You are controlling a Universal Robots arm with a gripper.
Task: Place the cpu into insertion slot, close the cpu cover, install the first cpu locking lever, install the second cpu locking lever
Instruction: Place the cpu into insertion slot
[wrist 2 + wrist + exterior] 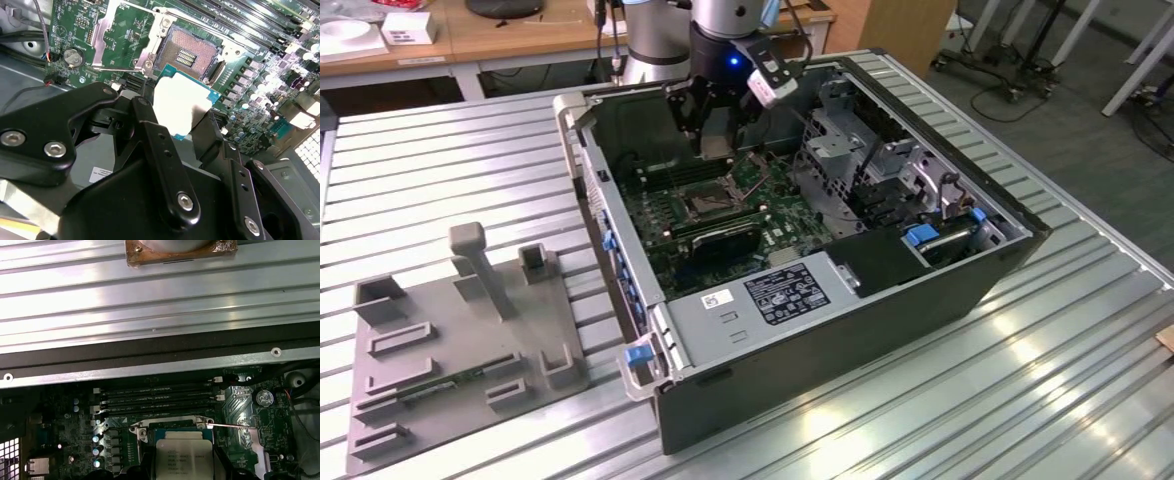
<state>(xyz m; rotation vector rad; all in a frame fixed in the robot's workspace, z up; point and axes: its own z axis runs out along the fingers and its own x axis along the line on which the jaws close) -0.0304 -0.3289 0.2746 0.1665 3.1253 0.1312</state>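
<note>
Fingers: we see the fingers narrowed on the cpu, one on each of two opposite edges. Its pale face is turned to the wrist cameras.
Cpu place: it hangs in the air above the insertion slot, apart from it and not seated.
Key relation: the slot lies just ahead of the fingertips. In the second wrist view the cpu sits a little to the fingers' side of the slot.
Alignment: the cpu is nearly square, so it has no real long axis. In the first wrist view its edges run about parallel to the slot's frame.
Slot content: empty, and its bare contact field is open to see.
Cpu cover: the cpu cover appears swung open beside the slot, on the side of the round battery. We cannot tell its exact angle.
Lever: a thin locking lever stands out sideways from the slot's frame. We judge it unlatched.
Case: the computer case is open and holds the motherboard, which carries the slot. The memory slots lie just beside the slot.
Outside: a grey fixture plate rests on the ribbed surface, well apart from the slot. One pocket holds a narrow green board.
Task state: by our judgement no step is finished yet.
</note>
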